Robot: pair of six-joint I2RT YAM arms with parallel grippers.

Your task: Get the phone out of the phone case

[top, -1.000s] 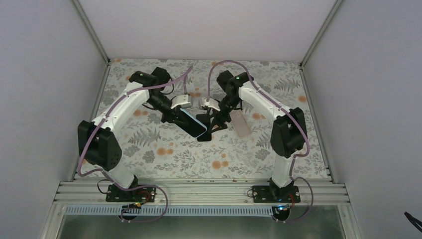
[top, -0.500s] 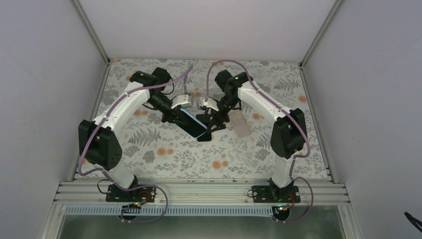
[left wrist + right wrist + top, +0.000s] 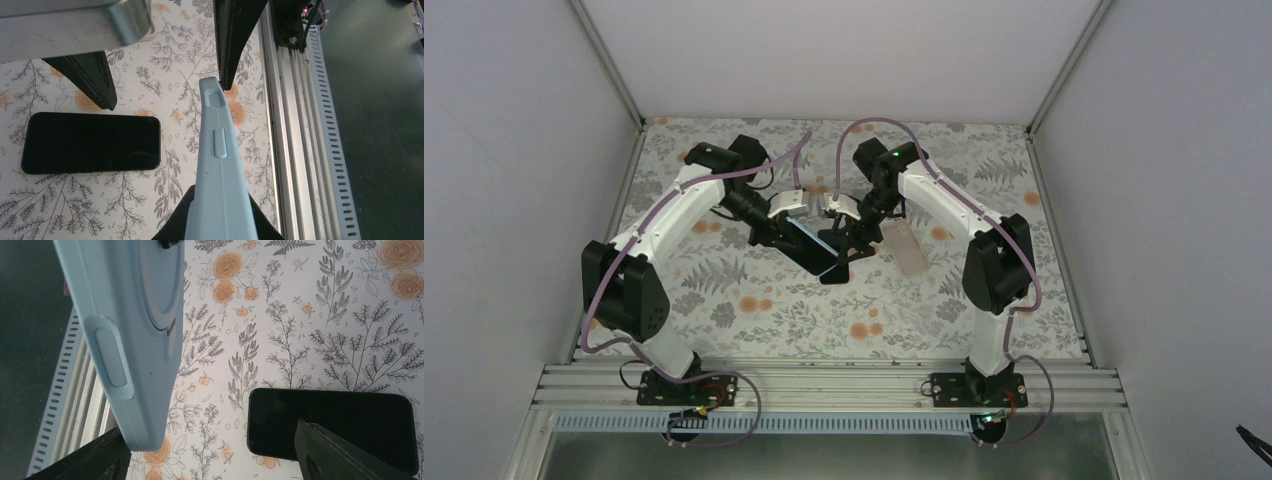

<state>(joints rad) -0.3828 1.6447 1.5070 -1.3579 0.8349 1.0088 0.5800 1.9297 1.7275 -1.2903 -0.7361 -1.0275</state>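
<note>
Pale blue silicone phone case [image 3: 220, 165] clamped on edge in my left gripper [image 3: 218, 227], lifted over the table.

My right gripper [image 3: 209, 432] is spread wide and grips nothing; one of its black fingers reaches the case's far end, though I cannot tell whether it makes contact. Below both, a black glass-faced phone [image 3: 92, 142] lies flat on the floral-printed table [image 3: 300, 315], apart from the case. A pale pinkish flat rectangle [image 3: 907, 248] lies just beside my right arm, seen only from above. The top view shows the case's upturned face dark; whether anything fills it I cannot tell. My right wrist view alone shows its back with a round ring; my left wrist view shows its side buttons and the aluminium rail [image 3: 295, 150].
</note>
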